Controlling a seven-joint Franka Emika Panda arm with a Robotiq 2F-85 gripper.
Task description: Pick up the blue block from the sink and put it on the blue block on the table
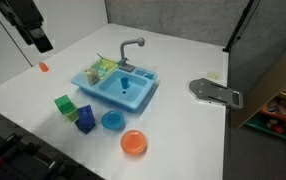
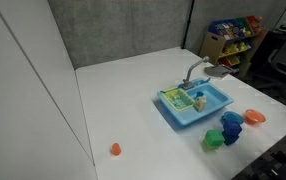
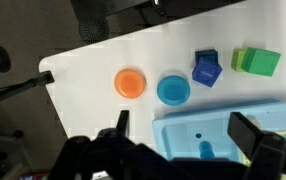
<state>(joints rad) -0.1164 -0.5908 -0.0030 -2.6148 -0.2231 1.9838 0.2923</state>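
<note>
Blue plastic block (image 1: 125, 82) sits beside the toy sink (image 1: 143, 97); it looks light, rigid, slightly slick, best pinched across flat opposite sides. Target blue block (image 3: 206, 69) lies beside the green block on the table. Gripper (image 3: 183, 135) hovers wide, empty

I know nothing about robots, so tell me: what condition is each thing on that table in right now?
Robot gripper: jaws open, holding nothing, above the table.
Blue plastic toy sink: upright, a small blue piece in its basin.
Blue block: on the table, untouched.
Green block: on the table beside it.
Blue bowl: upright, empty.
Orange bowl: upright, empty.
</note>
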